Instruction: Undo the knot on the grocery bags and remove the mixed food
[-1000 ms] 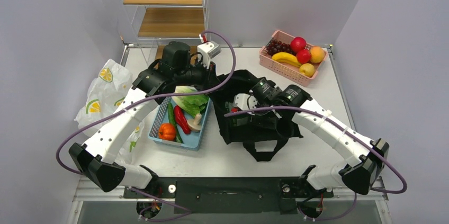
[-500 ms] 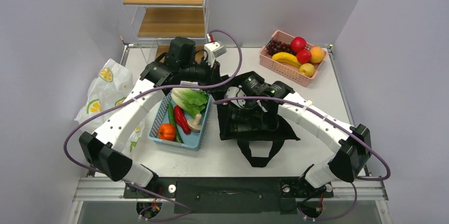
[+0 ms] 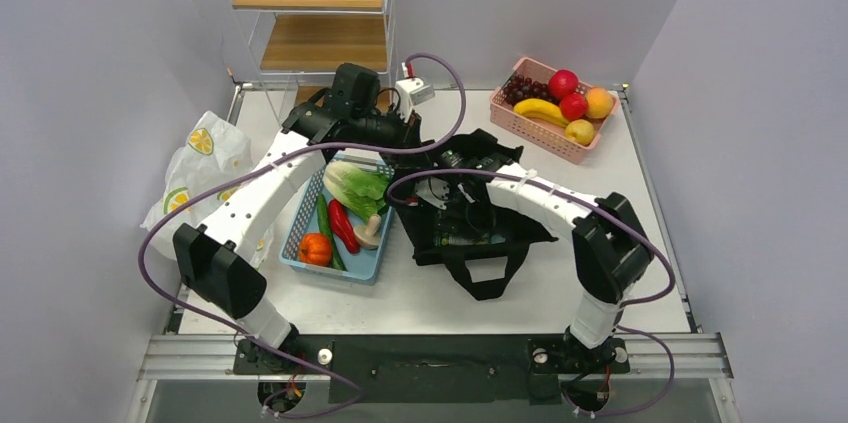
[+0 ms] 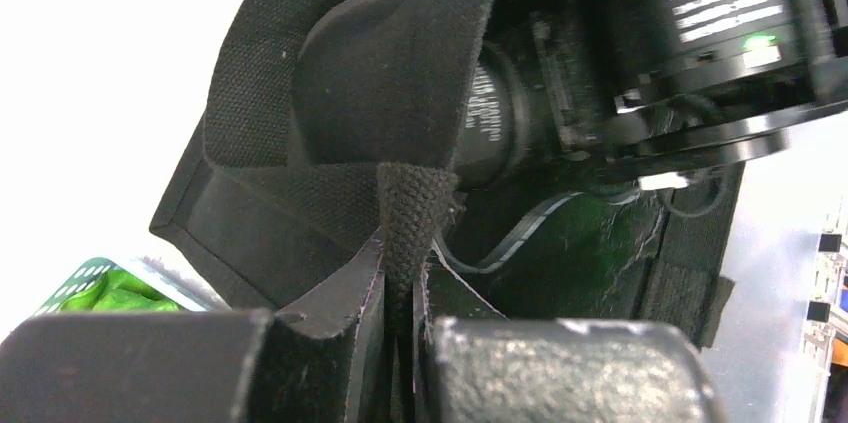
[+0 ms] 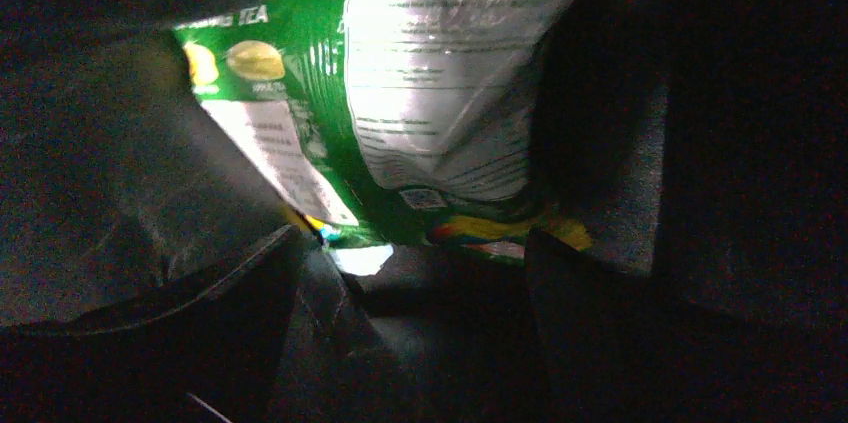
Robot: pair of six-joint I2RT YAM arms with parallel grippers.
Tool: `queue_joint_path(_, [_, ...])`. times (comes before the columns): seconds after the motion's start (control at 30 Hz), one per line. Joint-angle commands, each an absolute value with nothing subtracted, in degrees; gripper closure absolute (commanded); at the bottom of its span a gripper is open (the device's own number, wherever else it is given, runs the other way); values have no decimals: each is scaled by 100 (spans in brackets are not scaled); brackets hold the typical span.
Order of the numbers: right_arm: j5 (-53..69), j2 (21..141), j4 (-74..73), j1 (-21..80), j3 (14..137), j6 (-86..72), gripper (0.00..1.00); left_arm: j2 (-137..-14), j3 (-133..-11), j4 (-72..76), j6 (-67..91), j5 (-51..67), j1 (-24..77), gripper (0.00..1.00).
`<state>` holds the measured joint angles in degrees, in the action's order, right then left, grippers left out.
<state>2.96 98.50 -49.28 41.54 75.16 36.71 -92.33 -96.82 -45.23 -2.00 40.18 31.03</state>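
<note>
The left gripper (image 4: 405, 278) clamps the rim of the black tote (image 4: 330, 93), the right gripper (image 5: 415, 248), spread apart inside it, faces the green snack packet (image 5: 430, 93); the citrus-printed grocery bag (image 3: 200, 178) lies at the left.

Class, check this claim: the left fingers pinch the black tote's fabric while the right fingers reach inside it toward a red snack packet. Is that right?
No. The snack packet is green and yellow, not red, as the right wrist view shows. The left fingers do pinch the black tote by its fabric, and the right fingers do reach inside it.
</note>
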Motion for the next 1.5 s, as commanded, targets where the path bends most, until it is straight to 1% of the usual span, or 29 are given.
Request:
queue_joint_path(0.0, [51, 10358, -4411, 4007, 7488, 3828, 23, -9287, -9932, -4633, -261, 4866, 3164, 100])
queue_joint_path(0.17, [-246, 10743, -4068, 3985, 7283, 3852, 26, -9401, -9879, -4625, -281, 4814, 3164, 100])
queue_joint_path(0.23, [-314, 10804, -3999, 3988, 7198, 3811, 31, -9405, -9842, -4593, -281, 4769, 3156, 100])
queue_joint_path(0.27, [-311, 10816, -3992, 3996, 7139, 3796, 39, -9404, -9819, -4571, -281, 4744, 3156, 100])
queue_joint_path(0.3, [-286, 10813, -3996, 4002, 7103, 3779, 52, -9404, -9809, -4546, -275, 4682, 3155, 100])
queue_joint_path(0.33, [-266, 10754, -4014, 4013, 7032, 3770, 60, -9398, -9791, -4532, -269, 4639, 3151, 100])
queue_joint_path(0.37, [-183, 10708, -4028, 4019, 7009, 3749, 75, -9397, -9782, -4499, -267, 4566, 3144, 100])
queue_joint_path(0.4, [-118, 10563, -4074, 4024, 6969, 3729, 82, -9396, -9765, -4478, -257, 4528, 3128, 100])
queue_joint_path(0.43, [32, 10476, -4116, 4016, 6956, 3677, 96, -9396, -9756, -4439, -240, 4472, 3111, 100])
queue_joint_path(0.47, [143, 10276, -4213, 4012, 6953, 3649, 99, -9396, -9749, -4426, -243, 4431, 3083, 100])
queue_joint_path(0.6, [636, 9448, -4295, 3983, 6912, 3469, 100, -9409, -9699, -4343, -263, 4370, 3042, 100])
queue_joint_path(0.77, [1250, 8340, -4238, 3869, 6986, 2956, 100, -9249, -9343, -3782, 45, 4346, 3049, 100])
queue_joint_path(0.97, [1881, 7518, -4110, 3653, 7052, 2451, 100, -9096, -9028, -3363, 361, 4335, 3050, 100])
queue_joint_path(1.0, [1973, 7446, -4094, 3628, 7051, 2368, 100, -9092, -9023, -3350, 374, 4338, 3050, 99])
queue_joint_path(1.03, [2019, 7322, -4073, 3570, 7054, 2327, 100, -9078, -9030, -3349, 371, 4341, 3050, 96])
queue_joint_path(1.13, [2143, 7077, -3980, 3397, 7066, 2124, 100, -9058, -9144, -3347, 397, 4366, 3043, 91])
queue_joint_path(1.17, [2166, 6977, -3920, 3360, 7066, 2073, 100, -9039, -9177, -3352, 410, 4374, 3038, 85])
queue_joint_path(1.2, [2227, 6934, -3893, 3274, 7082, 1973, 100, -9024, -9249, -3352, 430, 4371, 3016, 71])
queue_joint_path(1.23, [2290, 6849, -3852, 3237, 7092, 1927, 100, -8964, -9274, -3333, 443, 4358, 3007, 64])
queue_joint_path(1.27, [2319, 6808, -3833, 3162, 7099, 1829, 100, -8925, -9304, -3261, 480, 4345, 2971, 51])
queue_joint_path(1.3, [2357, 6738, -3782, 3128, 7100, 1784, 100, -8814, -9306, -3208, 504, 4297, 2949, 45])
queue_joint_path(1.33, [2378, 6700, -3759, 3056, 7101, 1694, 100, -8753, -9281, -3078, 557, 4262, 2899, 34])
queue_joint_path(1.4, [2458, 6555, -3671, 2946, 7117, 1573, 100, -8537, -9222, -2860, 611, 4146, 2813, 29])
queue_joint_path(1.47, [2535, 6450, -3612, 2834, 7161, 1440, 100, -8306, -9161, -2647, 649, 3993, 2715, 28])
